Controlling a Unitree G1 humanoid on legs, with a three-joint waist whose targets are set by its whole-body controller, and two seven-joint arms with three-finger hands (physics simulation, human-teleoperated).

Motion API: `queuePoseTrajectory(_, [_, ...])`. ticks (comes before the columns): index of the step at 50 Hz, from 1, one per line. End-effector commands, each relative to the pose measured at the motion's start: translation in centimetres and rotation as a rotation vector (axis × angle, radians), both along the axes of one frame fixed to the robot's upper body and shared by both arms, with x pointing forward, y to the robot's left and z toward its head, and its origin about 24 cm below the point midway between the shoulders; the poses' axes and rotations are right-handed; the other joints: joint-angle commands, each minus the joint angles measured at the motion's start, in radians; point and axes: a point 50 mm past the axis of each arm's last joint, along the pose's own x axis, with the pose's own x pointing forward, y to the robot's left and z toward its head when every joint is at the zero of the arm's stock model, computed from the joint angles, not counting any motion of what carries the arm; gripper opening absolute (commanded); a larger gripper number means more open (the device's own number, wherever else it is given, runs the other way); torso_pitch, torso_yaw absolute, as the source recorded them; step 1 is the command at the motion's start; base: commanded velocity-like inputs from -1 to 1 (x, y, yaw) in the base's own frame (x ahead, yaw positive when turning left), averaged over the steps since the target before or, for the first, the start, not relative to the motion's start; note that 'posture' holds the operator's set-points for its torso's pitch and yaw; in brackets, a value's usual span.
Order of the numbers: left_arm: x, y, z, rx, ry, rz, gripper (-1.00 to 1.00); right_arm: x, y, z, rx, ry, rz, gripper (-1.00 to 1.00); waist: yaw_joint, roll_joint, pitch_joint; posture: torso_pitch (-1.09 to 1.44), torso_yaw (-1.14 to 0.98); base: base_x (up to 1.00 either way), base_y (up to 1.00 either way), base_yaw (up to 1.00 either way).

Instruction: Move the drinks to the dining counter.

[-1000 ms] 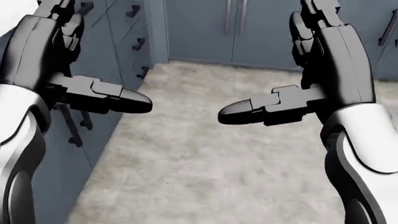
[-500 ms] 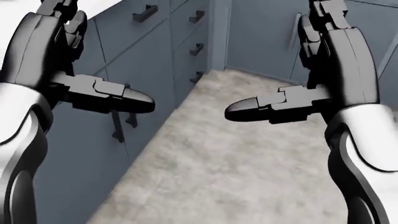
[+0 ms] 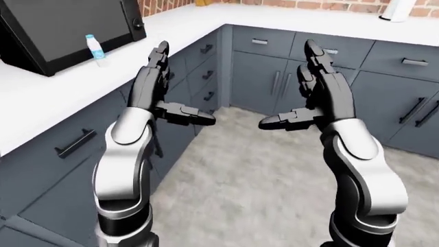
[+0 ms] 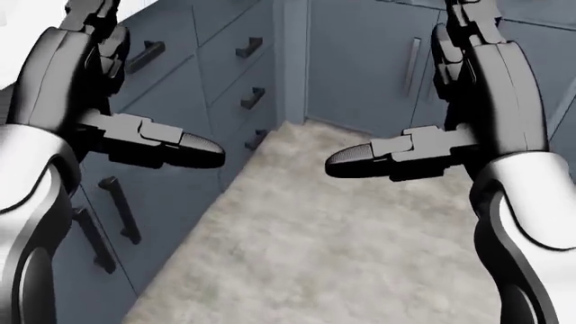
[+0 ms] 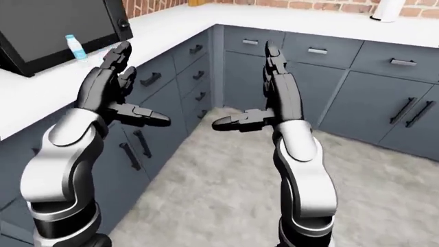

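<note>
A small clear bottle with a blue cap and label stands upright on the white counter at the upper left of the left-eye view, beside a black appliance. My left hand is raised and open, below and to the right of the bottle and well apart from it. My right hand is held up beside it, also open, with its thumb pointing left. Neither hand holds anything. No other drink shows.
Grey-blue cabinets and drawers with black handles run under an L-shaped white counter that turns a corner at the top. A white roll stands on the far counter at the upper right. Speckled grey floor lies between the cabinet runs.
The whole head view has shifted: the left cabinets and the corner now sit closer and further into view, so the camera moved. Both hands keep the same raised, open pose.
</note>
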Motion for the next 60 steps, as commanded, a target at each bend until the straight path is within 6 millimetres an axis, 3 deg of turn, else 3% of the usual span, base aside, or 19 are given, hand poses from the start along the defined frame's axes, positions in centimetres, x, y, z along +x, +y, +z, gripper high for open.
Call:
queuePoseTrajectory(1, [-0.8, -0.6, 2.6, 0.007, -0.138, -0.028, 1.0, -0.8, -0.4, 2.4, -0.002, -0.134, -0.026, 1.0, -0.005, 0.008, -0.038, 0.0, 0.0, 0.81, -0.47, 0.0])
queuePoseTrajectory(7, [-0.9, -0.7, 2.9, 0.008, -0.146, -0.031, 1.0, -0.9, -0.5, 2.9, 0.063, -0.144, -0.022, 1.0, 0.007, -0.017, -0.049, 0.0, 0.0, 0.67, -0.38, 0.0])
queuePoseTrajectory(8, [-1.0, -0.7, 3.0, 0.009, -0.147, -0.032, 1.0, -1.0, -0.4, 3.0, 0.077, -0.15, -0.001, 1.0, 0.004, -0.103, -0.077, 0.0, 0.0, 0.0, 0.0, 0.0])
queuePoseTrajectory(9, [-1.0, -0.7, 3.1, 0.009, -0.151, -0.034, 1.0, -1.0, -0.4, 3.1, 0.104, -0.153, 0.006, 1.0, -0.017, -0.177, -0.046, 0.0, 0.0, 0.0, 0.0, 0.23])
queuePoseTrajectory(10, [-1.0, -0.7, 3.2, 0.009, -0.153, -0.034, 1.0, -1.0, -0.4, 3.2, 0.112, -0.152, 0.009, 1.0, 0.012, -0.15, -0.022, 0.0, 0.0, 0.0, 0.0, 0.84])
queuePoseTrajectory(20, [-1.0, -0.8, 3.4, 0.013, -0.16, -0.04, 1.0, -1.0, -0.4, 3.4, 0.097, -0.158, 0.001, 1.0, 0.018, -0.056, -0.017, 0.0, 0.0, 0.0, 0.0, 1.0])
queuePoseTrajectory(22, [-1.0, -0.8, 3.5, 0.013, -0.161, -0.041, 1.0, -1.0, -0.4, 3.4, 0.094, -0.159, -0.003, 1.0, 0.022, -0.004, -0.018, 0.0, 0.0, 0.0, 0.0, 1.0])
queuePoseTrajectory(23, [-1.0, -0.8, 3.5, 0.013, -0.162, -0.041, 1.0, -1.0, -0.4, 3.4, 0.094, -0.16, -0.003, 1.0, 0.02, 0.05, -0.057, 0.0, 0.0, 0.0, 0.0, 1.0])
queuePoseTrajectory(24, [-1.1, -0.8, 3.5, 0.012, -0.163, -0.04, 1.0, -1.0, -0.4, 3.4, 0.092, -0.161, -0.003, 1.0, 0.016, 0.001, -0.004, 0.0, 0.0, 0.0, 0.0, 1.0])
queuePoseTrajectory(26, [-1.2, -0.8, 3.6, 0.011, -0.163, -0.04, 1.0, -1.0, -0.4, 3.5, 0.091, -0.163, -0.003, 1.0, 0.039, -0.009, -0.037, 0.0, 0.0, 0.0, 0.0, 1.0])
queuePoseTrajectory(29, [-1.2, -0.7, 3.7, 0.008, -0.167, -0.04, 1.0, -1.1, -0.3, 3.6, 0.09, -0.166, -0.001, 1.0, 0.036, -0.031, -0.037, 0.0, 0.0, 0.0, 0.0, 1.0])
queuePoseTrajectory(32, [-1.3, -0.6, 4.0, 0.007, -0.172, -0.039, 1.0, -1.1, -0.1, 3.7, 0.087, -0.168, 0.002, 1.0, 0.016, -0.093, -0.021, 0.0, 0.0, 0.0, 0.0, 1.0])
queuePoseTrajectory(34, [-1.4, -0.5, 4.1, 0.007, -0.176, -0.039, 1.0, -1.1, 0.0, 3.7, 0.085, -0.168, 0.005, 1.0, 0.007, -0.16, -0.061, 0.0, 0.0, 0.0, 0.0, 1.0])
queuePoseTrajectory(35, [-1.5, -0.5, 4.2, 0.007, -0.177, -0.039, 1.0, -1.1, 0.1, 3.8, 0.083, -0.169, 0.006, 1.0, 0.0, -0.132, -0.034, 0.0, 0.0, 0.0, 0.0, 1.0])
queuePoseTrajectory(40, [-1.5, -0.4, 4.1, 0.006, -0.176, -0.037, 1.0, -1.1, 0.1, 3.7, 0.08, -0.17, 0.006, 1.0, 0.008, -0.112, -0.05, 0.0, 0.0, 0.0, 0.0, 1.0])
queuePoseTrajectory(50, [-1.5, -0.3, 4.0, 0.004, -0.174, -0.032, 1.0, -1.1, 0.0, 3.6, 0.077, -0.17, 0.003, 1.0, 0.006, -0.021, -0.038, 0.0, 0.0, 0.0, 0.0, 1.0])
queuePoseTrajectory(54, [-1.5, -0.3, 4.0, 0.004, -0.174, -0.032, 1.0, -1.2, 0.0, 3.7, 0.078, -0.171, 0.004, 1.0, 0.016, 0.056, -0.067, 0.0, 0.0, 0.0, 0.0, 1.0])
queuePoseTrajectory(55, [-1.5, -0.2, 3.9, 0.003, -0.174, -0.03, 1.0, -1.2, 0.0, 3.8, 0.072, -0.177, -0.006, 1.0, 0.016, 0.027, -0.039, 0.0, 0.0, 0.0, 0.0, 1.0])
queuePoseTrajectory(60, [-1.6, 0.0, 4.3, 0.003, -0.179, -0.025, 1.0, -1.2, -0.2, 4.0, 0.071, -0.186, -0.014, 1.0, -0.008, -0.021, -0.016, 0.0, 0.0, 0.0, 0.0, 0.02])
